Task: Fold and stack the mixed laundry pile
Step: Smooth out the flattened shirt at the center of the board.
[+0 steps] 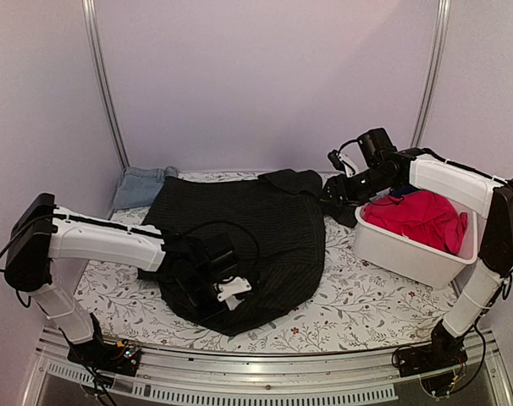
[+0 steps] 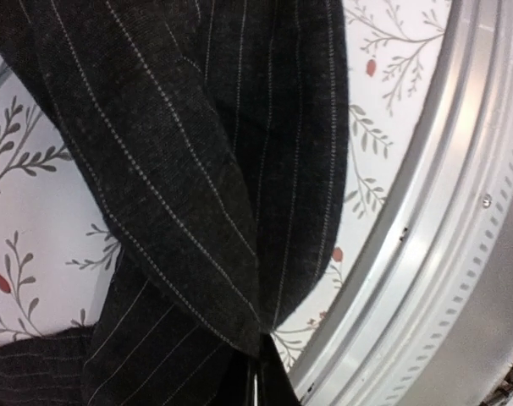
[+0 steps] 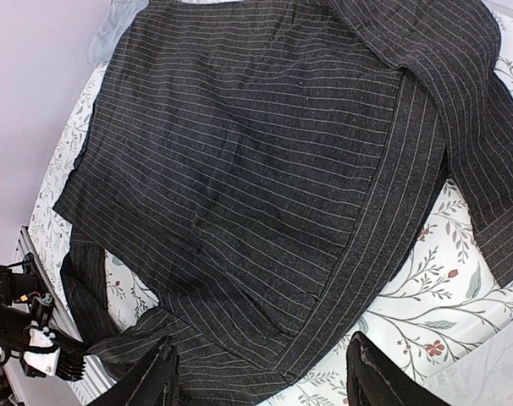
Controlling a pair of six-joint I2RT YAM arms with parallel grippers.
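A black pinstriped shirt (image 1: 248,228) lies spread over the middle of the floral table cover. My left gripper (image 1: 229,300) sits at the shirt's near edge and is shut on a fold of its cloth (image 2: 197,152), pinched at the closed fingertips (image 2: 258,385). My right gripper (image 1: 337,190) hovers over the shirt's far right part, its fingers (image 3: 151,381) wide apart with nothing between them and the shirt (image 3: 256,169) below. A light blue denim piece (image 1: 142,184) lies at the far left. Red-pink cloth (image 1: 421,216) fills the bin.
The white plastic bin (image 1: 409,254) stands at the right, beside the right arm. The table's metal front rail (image 2: 443,254) runs close to the left gripper. Purple walls close in the back and both sides.
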